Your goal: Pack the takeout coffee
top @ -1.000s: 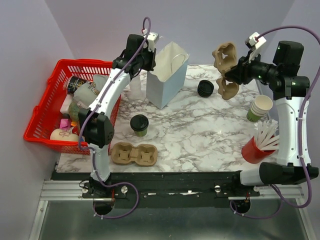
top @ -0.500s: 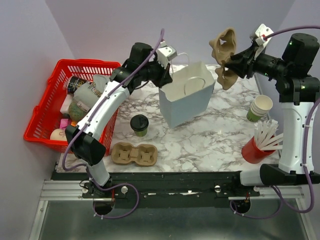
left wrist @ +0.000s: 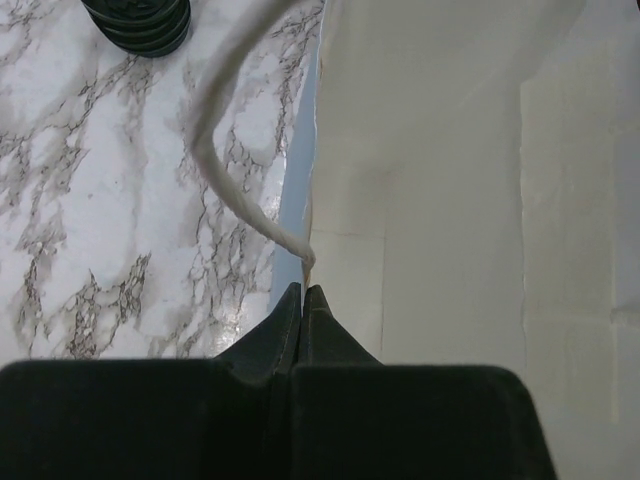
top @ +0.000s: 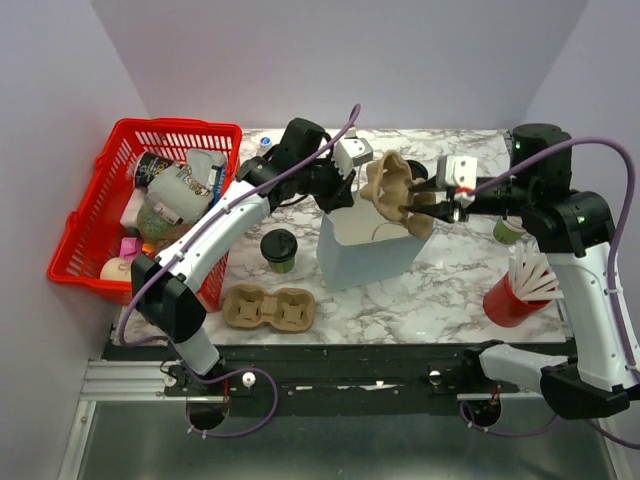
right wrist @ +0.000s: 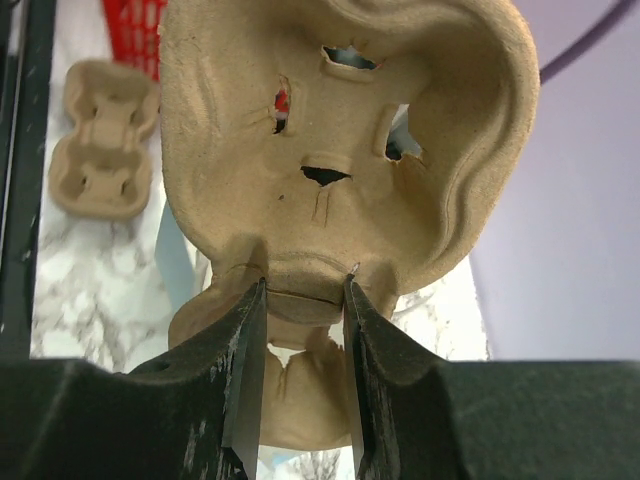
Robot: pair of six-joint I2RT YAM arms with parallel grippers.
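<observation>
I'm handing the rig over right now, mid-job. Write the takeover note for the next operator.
Left gripper: shut on the rim of the paper bag, beside its string handle.
Right gripper: shut on a cardboard cup carrier, held tilted at the bag's mouth.
Takeout coffee: lidded, upright on the table left of the bag, not gripped.
Second carrier: flat near the table's front edge.
Done: bag gripped, carrier brought to it.
Left: likely seat the carrier in the bag, then pack the coffee.
</observation>
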